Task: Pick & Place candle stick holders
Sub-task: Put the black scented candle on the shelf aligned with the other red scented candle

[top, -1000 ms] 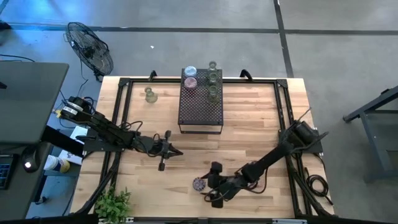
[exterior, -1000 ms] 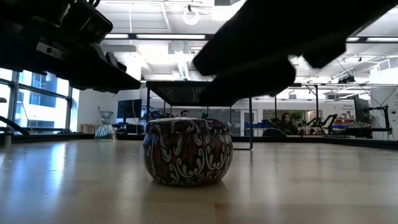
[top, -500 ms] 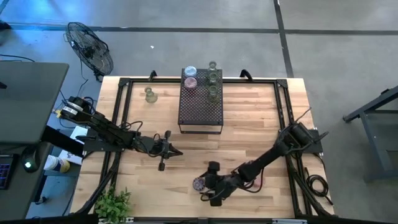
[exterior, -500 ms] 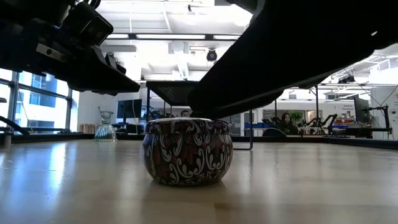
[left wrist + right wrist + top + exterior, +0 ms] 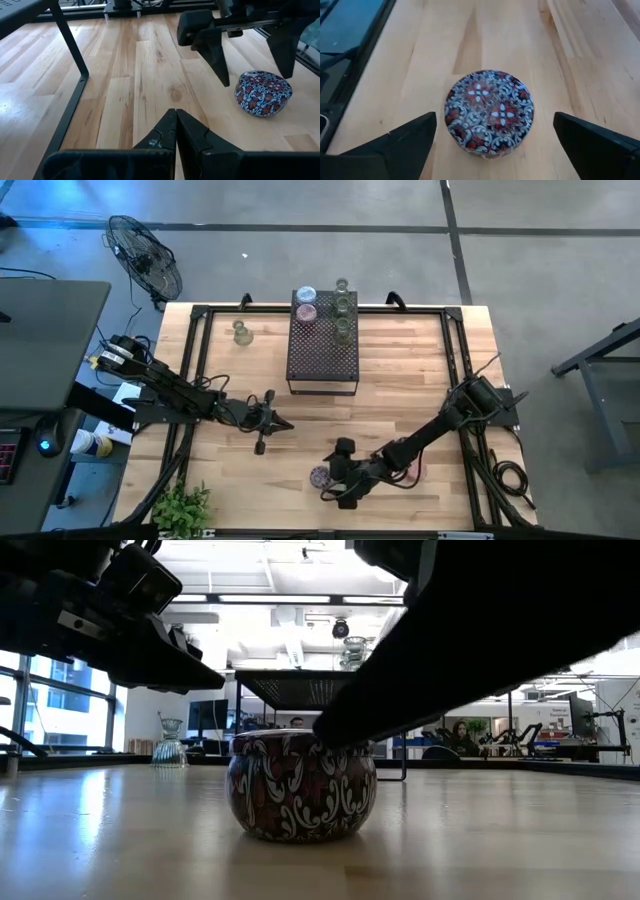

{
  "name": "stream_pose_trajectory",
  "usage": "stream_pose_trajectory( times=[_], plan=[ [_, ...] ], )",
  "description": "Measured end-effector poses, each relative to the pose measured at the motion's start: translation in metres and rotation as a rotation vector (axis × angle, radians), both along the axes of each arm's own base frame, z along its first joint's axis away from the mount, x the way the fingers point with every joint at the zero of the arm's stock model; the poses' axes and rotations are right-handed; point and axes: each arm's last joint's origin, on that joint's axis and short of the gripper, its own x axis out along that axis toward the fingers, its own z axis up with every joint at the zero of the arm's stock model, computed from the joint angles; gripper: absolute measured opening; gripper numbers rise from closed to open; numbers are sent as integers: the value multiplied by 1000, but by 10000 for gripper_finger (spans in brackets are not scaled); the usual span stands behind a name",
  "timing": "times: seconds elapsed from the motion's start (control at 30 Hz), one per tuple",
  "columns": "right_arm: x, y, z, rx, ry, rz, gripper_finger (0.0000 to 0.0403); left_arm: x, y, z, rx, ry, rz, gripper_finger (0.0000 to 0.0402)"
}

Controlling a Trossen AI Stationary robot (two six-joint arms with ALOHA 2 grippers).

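Near the table's front edge, right gripper (image 5: 336, 476) spreads wide around patterned tin (image 5: 489, 113); left gripper (image 5: 263, 422) is closed.

The wooden worktop (image 5: 400, 370) stands on a grey concrete floor (image 5: 300, 250) crossed by dark lines, with a black fan (image 5: 145, 258) at about ten o'clock and a potted plant (image 5: 182, 507) at seven. Beyond it, tall windows (image 5: 50, 705) sit at nine o'clock. Ceiling strip lights (image 5: 270, 598) glow over distant desks.
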Motion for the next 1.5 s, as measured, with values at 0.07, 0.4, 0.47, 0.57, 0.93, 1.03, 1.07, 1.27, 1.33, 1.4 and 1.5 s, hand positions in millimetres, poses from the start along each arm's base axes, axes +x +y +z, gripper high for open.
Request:
stream_pose_trajectory(
  times=[0.07, 0.4, 0.47, 0.57, 0.93, 1.03, 1.07, 1.27, 1.33, 1.4, 1.5],
  plan=[
    [0, 1, 0, -2, 6, 33, 395, 0, 0, 0, 0, 0, 0, 1],
    [3, 1, 3, -37, -31, 73, 398, 0, 0, 0, 0, 0, 0, 1],
    [5, -1, 1, -21, -30, 86, 395, 0, 0, 0, 0, 0, 0, 1],
    [9, -4, -9, -13, -7, 96, 389, 0, 0, 0, 0, 0, 0, 1],
    [18, -10, -19, 31, -23, 153, 322, 0, 0, 0, -1, 1, -2, 1],
    [18, -10, -19, 30, -24, 151, 304, 0, -1, -1, -5, 12, -28, 1],
    [18, -10, -19, 30, -24, 151, 300, -1, -1, -2, -4, 20, -38, 1],
    [15, -14, -9, -11, -16, 99, 295, -3, -9, -2, 49, 17, -99, 1],
    [13, -17, -3, -39, -11, 59, 294, -5, -15, -1, 87, 7, -84, 1],
    [13, -23, 3, -60, -6, 12, 294, -8, -21, -1, 110, 1, -62, 1],
    [14, -36, 24, -72, -47, -65, 293, -13, -28, -1, 123, -1, -38, 1]
  ],
)
